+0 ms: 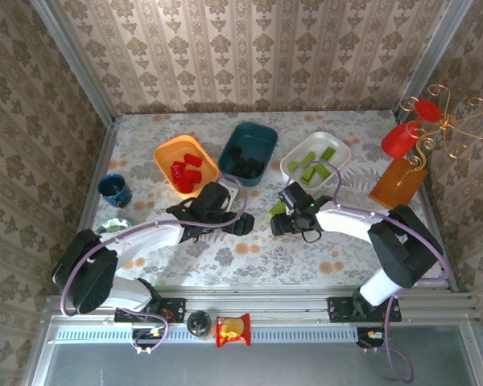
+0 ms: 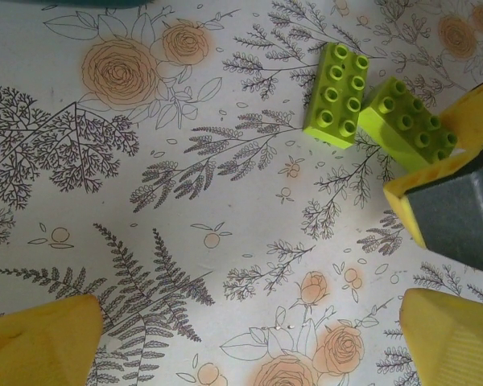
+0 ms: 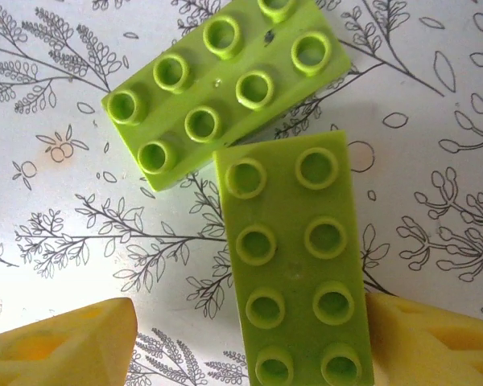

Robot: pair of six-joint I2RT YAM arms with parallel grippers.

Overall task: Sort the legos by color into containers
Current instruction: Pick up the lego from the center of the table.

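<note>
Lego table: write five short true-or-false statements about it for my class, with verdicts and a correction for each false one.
1. The orange bin holds red bricks. True.
2. The dark teal bin holds red bricks. False: it holds black bricks.
3. Two lime green bricks lie loose on the table. True.
4. The left gripper is clamped on a brick. False: it is open, with only tablecloth between its fingers.
5. One lime brick lies between the fingers of the right gripper. True.
</note>
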